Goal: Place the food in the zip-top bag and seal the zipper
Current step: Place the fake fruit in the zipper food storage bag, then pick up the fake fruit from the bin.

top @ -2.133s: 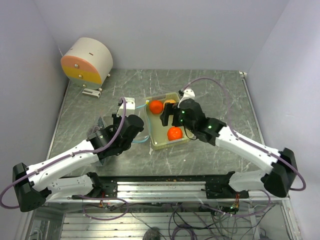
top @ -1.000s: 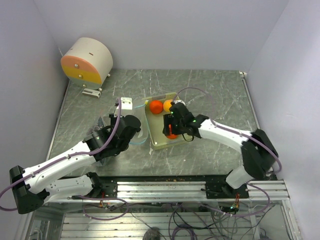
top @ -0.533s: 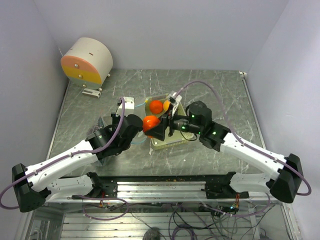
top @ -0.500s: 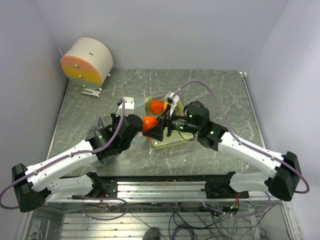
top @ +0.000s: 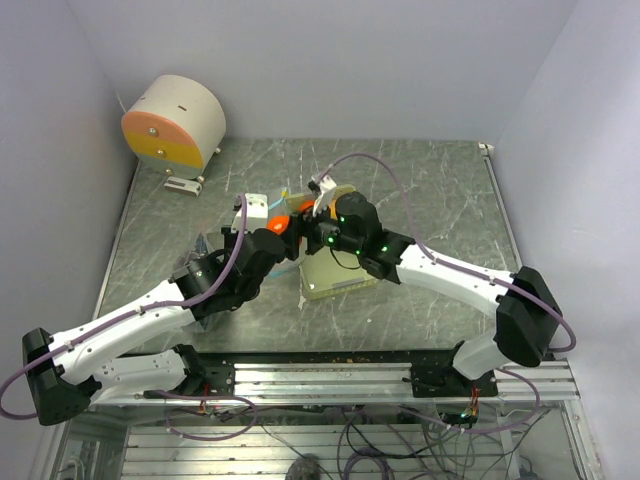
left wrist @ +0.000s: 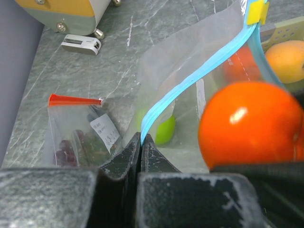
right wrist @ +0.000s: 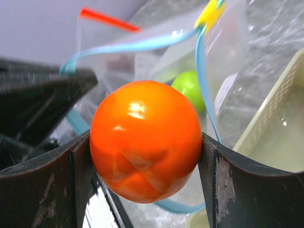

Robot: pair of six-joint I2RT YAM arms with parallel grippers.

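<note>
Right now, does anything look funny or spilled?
Nothing stands out. The left gripper pinches the teal zipper of the bag, holding it open, and the right gripper holds an orange fruit at the mouth. Nothing spilled.

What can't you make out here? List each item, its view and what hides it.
Top view: orange fruit mostly hidden by both wrists.
Left wrist view: label print too small; yellow fruit cut by right edge.
Right wrist view: basket cut by right edge; green piece partly behind orange fruit.
</note>
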